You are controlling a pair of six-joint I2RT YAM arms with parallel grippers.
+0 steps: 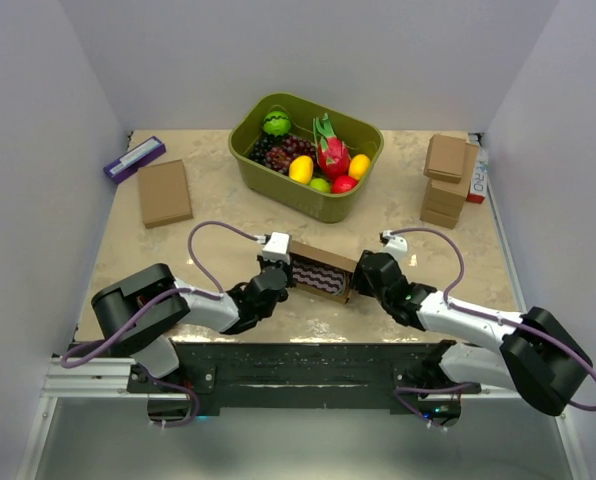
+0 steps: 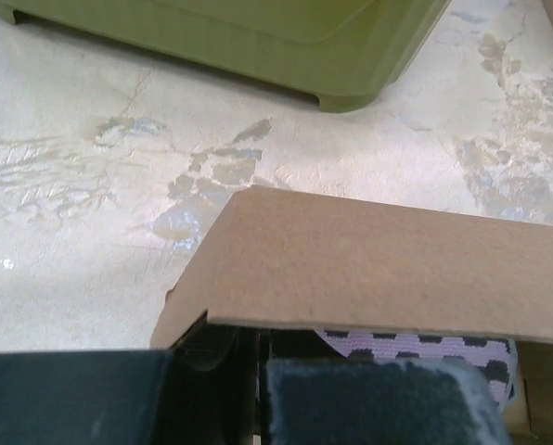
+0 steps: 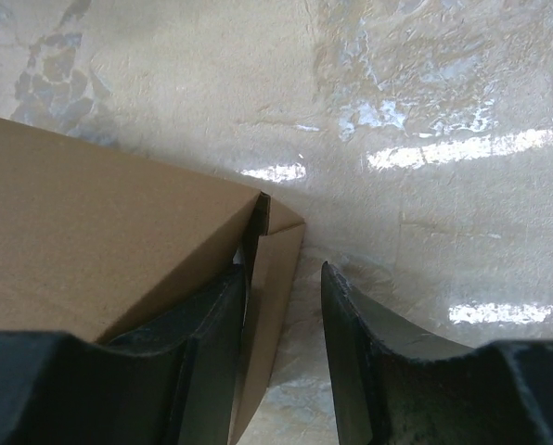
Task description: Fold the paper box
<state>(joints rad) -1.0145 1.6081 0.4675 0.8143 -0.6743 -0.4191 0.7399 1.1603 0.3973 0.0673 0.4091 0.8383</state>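
The paper box (image 1: 318,272) lies between both grippers near the front middle of the table. It is brown cardboard with a purple zigzag lining showing inside. My left gripper (image 1: 276,274) is at its left end. In the left wrist view the lid flap (image 2: 388,278) hangs over the dark pads (image 2: 369,399), which are shut with a thin pale edge of the box wall pinched between them. My right gripper (image 1: 364,274) is at the right end and open. One finger (image 3: 212,324) reaches under the lid, the side flap (image 3: 276,278) stands in the gap, and the other finger (image 3: 351,334) is outside, clear of it.
A green bin (image 1: 308,200) of toy fruit stands just behind the box; its wall (image 2: 258,46) fills the top of the left wrist view. A flat brown box (image 1: 165,192) and a purple item (image 1: 134,158) lie back left. Stacked small boxes (image 1: 446,180) stand back right.
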